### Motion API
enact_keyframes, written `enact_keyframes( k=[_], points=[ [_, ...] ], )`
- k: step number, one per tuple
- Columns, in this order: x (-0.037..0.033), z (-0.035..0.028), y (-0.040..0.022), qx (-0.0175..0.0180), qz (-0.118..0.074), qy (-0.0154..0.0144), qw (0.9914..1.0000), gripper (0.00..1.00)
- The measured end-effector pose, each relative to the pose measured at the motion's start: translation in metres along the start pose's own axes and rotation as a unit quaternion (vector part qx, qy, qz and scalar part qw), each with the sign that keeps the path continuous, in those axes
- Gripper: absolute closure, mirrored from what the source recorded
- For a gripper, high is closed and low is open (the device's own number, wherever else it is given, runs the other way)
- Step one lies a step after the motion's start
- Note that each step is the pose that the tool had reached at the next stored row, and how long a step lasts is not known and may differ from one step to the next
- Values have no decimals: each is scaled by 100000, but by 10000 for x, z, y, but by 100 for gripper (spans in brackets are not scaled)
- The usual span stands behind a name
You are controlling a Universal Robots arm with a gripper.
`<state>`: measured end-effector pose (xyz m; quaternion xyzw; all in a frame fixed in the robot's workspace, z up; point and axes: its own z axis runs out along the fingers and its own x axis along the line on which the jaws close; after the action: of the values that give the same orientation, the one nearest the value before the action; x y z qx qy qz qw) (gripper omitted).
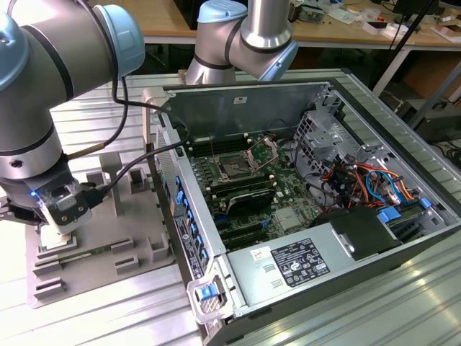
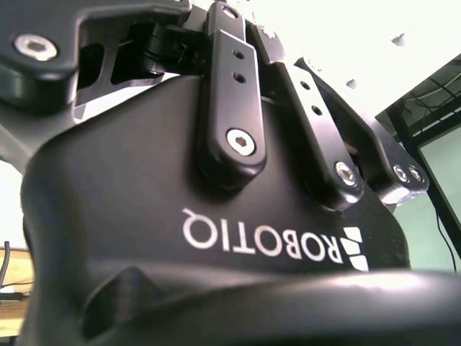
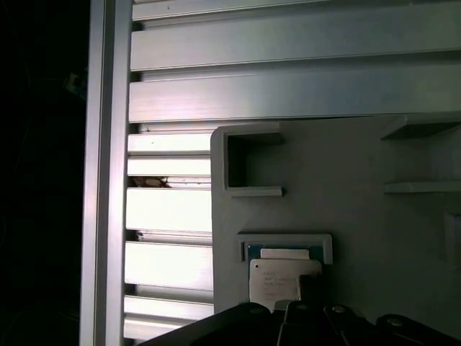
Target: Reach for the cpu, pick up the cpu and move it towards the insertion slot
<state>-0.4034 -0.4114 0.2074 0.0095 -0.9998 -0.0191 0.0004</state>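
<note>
The cpu (image 3: 277, 282) is a small silvery square lying at a raised rectangular pocket frame (image 3: 284, 245) of the grey moulded tray (image 3: 346, 202). My gripper (image 3: 308, 297) hangs directly over it, with a dark part of it against the chip's edge. In the exterior view the gripper (image 1: 63, 236) is lowered onto the tray (image 1: 137, 223) at the exterior view's left, outside the computer case. The insertion slot (image 1: 234, 170) is a dark square socket on the green board inside the case, and its metal plate (image 1: 263, 151) is hinged up. The second wrist view shows the gripper's black body and linkages.
The open computer case (image 1: 302, 216) has tall metal walls between the tray and the socket. Long black memory slots (image 1: 248, 194), a power supply (image 1: 299, 263) and bundled cables (image 1: 360, 180) surround the board. Ribbed aluminium table profiles (image 3: 288, 65) run beside the tray. Another arm section (image 1: 245, 36) stands behind the case.
</note>
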Motion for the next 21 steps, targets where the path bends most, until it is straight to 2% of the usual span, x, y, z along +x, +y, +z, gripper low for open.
enact_keyframes(
  k=[3,5,10,21],
  points=[
    [20,3,0,1,3,2,100000,89],
    [71,9,1,2,1,1,100000,89],
    [119,22,1,1,0,-1,100000,89],
    [131,28,1,2,-3,2,100000,89]
  ],
)
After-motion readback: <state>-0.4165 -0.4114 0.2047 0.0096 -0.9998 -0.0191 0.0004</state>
